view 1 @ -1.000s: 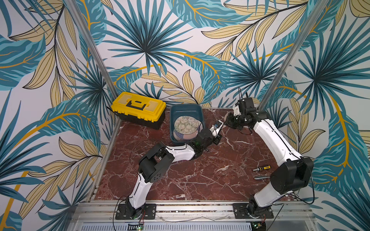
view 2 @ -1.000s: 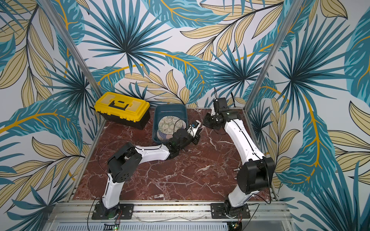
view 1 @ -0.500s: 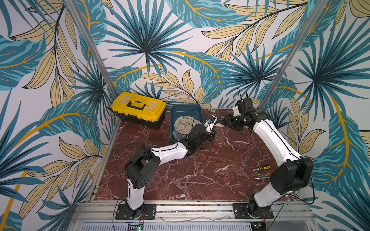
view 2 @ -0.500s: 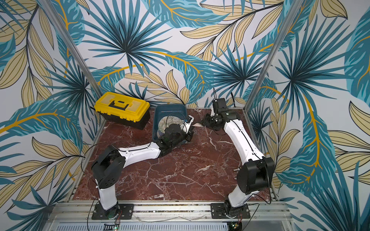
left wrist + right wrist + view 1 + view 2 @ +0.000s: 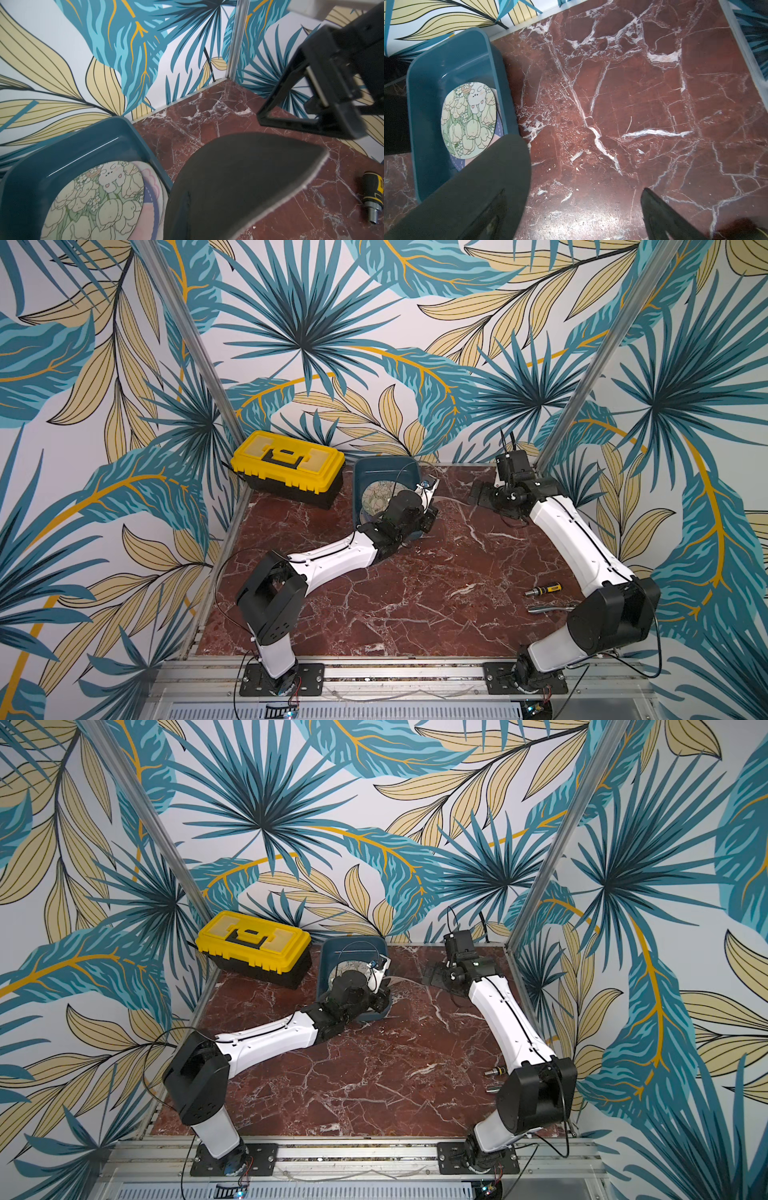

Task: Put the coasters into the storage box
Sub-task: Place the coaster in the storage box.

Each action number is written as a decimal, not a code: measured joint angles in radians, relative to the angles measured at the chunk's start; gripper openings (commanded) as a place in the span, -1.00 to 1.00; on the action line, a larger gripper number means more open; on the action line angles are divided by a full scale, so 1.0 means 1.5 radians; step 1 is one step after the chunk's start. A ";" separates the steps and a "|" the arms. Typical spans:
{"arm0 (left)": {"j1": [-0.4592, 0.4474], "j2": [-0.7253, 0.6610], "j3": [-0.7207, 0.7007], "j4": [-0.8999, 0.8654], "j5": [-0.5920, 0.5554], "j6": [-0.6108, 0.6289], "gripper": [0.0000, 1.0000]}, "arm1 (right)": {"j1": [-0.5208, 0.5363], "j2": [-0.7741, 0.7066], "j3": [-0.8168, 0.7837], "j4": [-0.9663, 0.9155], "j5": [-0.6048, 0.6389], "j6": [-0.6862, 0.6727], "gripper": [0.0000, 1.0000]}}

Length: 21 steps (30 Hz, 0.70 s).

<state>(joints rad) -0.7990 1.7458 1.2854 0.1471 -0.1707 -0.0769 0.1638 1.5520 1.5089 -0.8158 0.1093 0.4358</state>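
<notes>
Teal plastic forms the storage box [image 5: 386, 466], which is set at the back of the red marble tabletop [image 5: 415, 597], just beside a yellow-lidded toolbox [image 5: 286, 460]. Several coasters [image 5: 150, 187] are stacked loosely on its floor. The topmost coaster [image 5: 469, 118], printed with a white bunny among pale tulips, is seen lying flat, with pink and blue edges of others showing from under it. The left gripper [image 5: 424, 516] is placed at the box's near corner on the side toward the right arm [image 5: 573, 539], and its jaws are pressed together. In the left wrist view a dark-backed coaster [image 5: 249, 178] with a pale rim is seen close up. Its dark face overlaps the box's long wall and the marble beside it. The pads are hidden there, so it is only probably pinched between those jaws. The right gripper [image 5: 478, 494] is seen apart from that disc, over bare marble, with its jaws spread wide. A small screwdriver [image 5: 542, 590] is seen lying on the marble near the right arm's lower joint.
</notes>
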 measured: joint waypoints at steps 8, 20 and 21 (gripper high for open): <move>0.051 -0.002 0.060 -0.113 0.007 -0.063 -1.00 | -0.006 -0.003 -0.014 0.004 0.024 -0.002 0.99; 0.135 0.000 0.130 -0.204 0.048 -0.138 -1.00 | -0.006 0.013 -0.034 0.007 0.021 -0.002 0.99; 0.137 0.002 0.137 -0.209 0.051 -0.139 -1.00 | -0.006 0.016 -0.034 0.008 0.020 -0.002 0.99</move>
<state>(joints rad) -0.5938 1.7493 1.4906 -0.1658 -0.0937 -0.2855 0.1547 1.5757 1.4574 -0.8043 0.1398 0.4328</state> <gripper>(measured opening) 0.051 0.994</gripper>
